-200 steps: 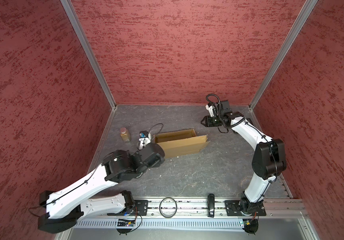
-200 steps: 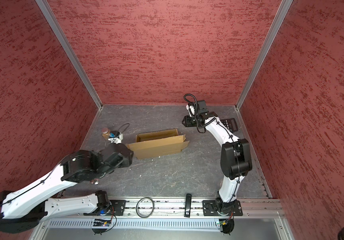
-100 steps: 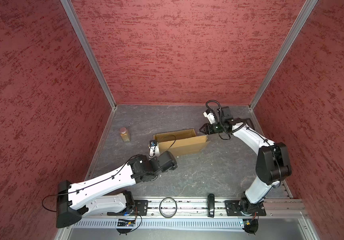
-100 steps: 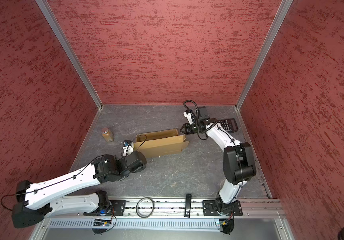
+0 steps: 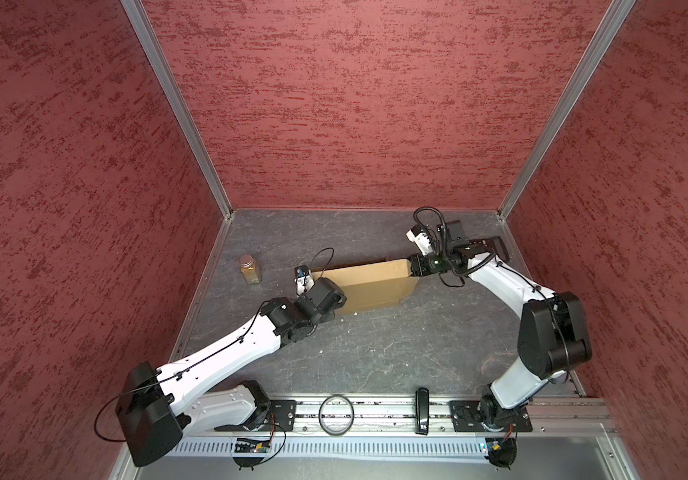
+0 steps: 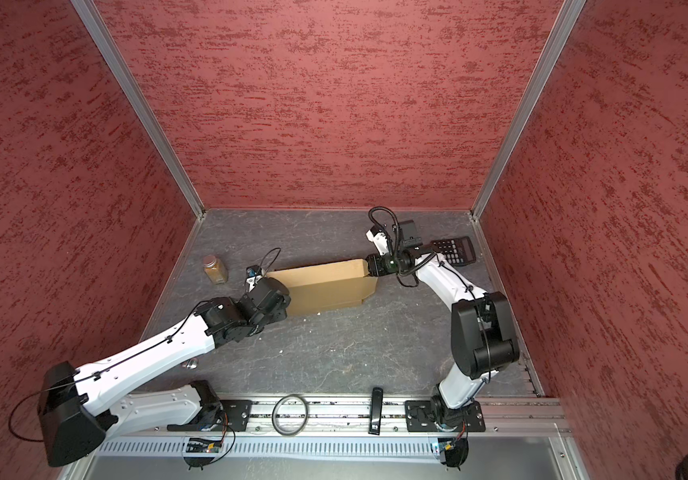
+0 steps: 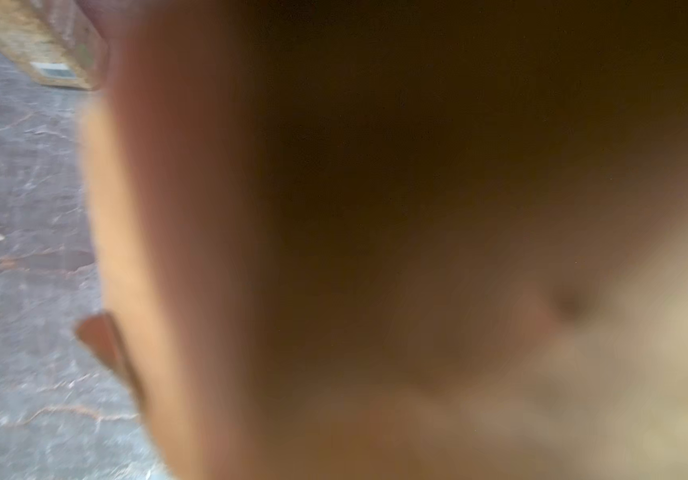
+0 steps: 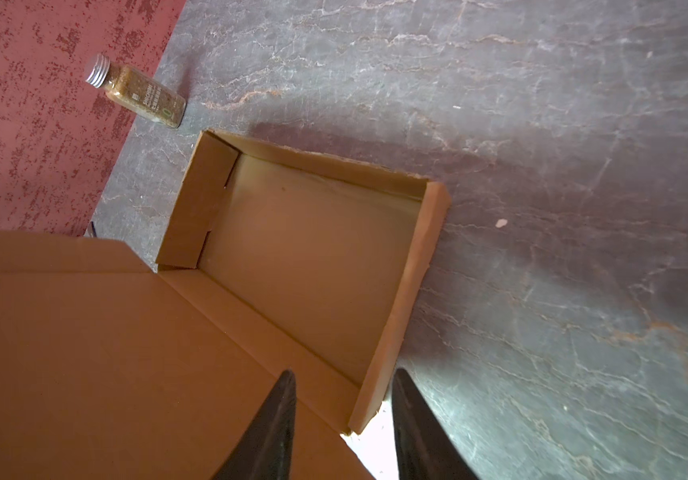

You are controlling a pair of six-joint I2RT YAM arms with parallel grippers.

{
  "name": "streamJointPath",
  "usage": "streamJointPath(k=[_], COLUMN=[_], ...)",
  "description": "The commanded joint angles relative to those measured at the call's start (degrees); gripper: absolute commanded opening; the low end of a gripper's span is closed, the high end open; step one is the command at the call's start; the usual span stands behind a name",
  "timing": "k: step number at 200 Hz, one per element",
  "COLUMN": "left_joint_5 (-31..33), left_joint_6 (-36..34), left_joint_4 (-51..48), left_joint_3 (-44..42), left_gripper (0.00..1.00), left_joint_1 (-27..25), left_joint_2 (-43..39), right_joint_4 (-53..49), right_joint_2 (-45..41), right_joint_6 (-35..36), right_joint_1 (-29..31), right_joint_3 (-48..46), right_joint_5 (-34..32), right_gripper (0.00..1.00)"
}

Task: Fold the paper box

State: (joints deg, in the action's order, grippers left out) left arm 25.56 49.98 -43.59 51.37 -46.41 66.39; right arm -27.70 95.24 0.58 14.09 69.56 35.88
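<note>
The paper box [image 5: 369, 282] [image 6: 325, 286] is brown cardboard lying mid-table. In the right wrist view it is a shallow tray [image 8: 313, 257] with raised walls and a wide flap [image 8: 105, 353] spread beside it. My right gripper [image 5: 410, 268] [image 8: 344, 371] stands open at the box's right end. Its black fingers [image 8: 279, 415] straddle the tray's corner wall, with gaps on both sides. My left gripper [image 5: 336, 300] is at the box's left end, its fingers hidden under the wrist. Blurred cardboard [image 7: 375, 208] fills the left wrist view.
A spice jar [image 5: 250, 269] [image 8: 142, 93] stands left of the box near the left wall. A black calculator [image 6: 454, 249] lies at the back right behind the right arm. A black ring [image 5: 336, 415] and a black bar [image 5: 421, 409] rest on the front rail.
The left arm has stretched forward and its gripper now sits at the box's left end. The right gripper has come down from the back to the box's right corner, its jaws narrowing slightly.
</note>
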Motion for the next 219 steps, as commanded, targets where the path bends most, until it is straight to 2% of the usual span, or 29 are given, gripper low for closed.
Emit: streamJointPath(k=[1, 106, 219], left_joint_5=[-1.7, -5.3, -7.6], left_joint_6=[-3.1, -8.2, -12.7], left_joint_4=[4.8, 13.5, 17.4], left_joint_3=[0.0, 4.0, 11.6], left_gripper=[0.5, 0.5, 0.5], left_joint_1=[1.5, 8.1, 14.9], left_joint_2=[1.6, 11.2, 19.2], right_joint_4=[1.2, 0.1, 1.0], right_joint_2=[-2.1, -3.9, -7.6], right_joint_6=[1.5, 3.2, 2.2], right_joint_1=[-0.1, 0.0, -0.1], right_joint_3=[-0.6, -3.7, -6.0], right_joint_5=[2.7, 4.9, 7.5], right_gripper=[0.39, 0.38, 0.4])
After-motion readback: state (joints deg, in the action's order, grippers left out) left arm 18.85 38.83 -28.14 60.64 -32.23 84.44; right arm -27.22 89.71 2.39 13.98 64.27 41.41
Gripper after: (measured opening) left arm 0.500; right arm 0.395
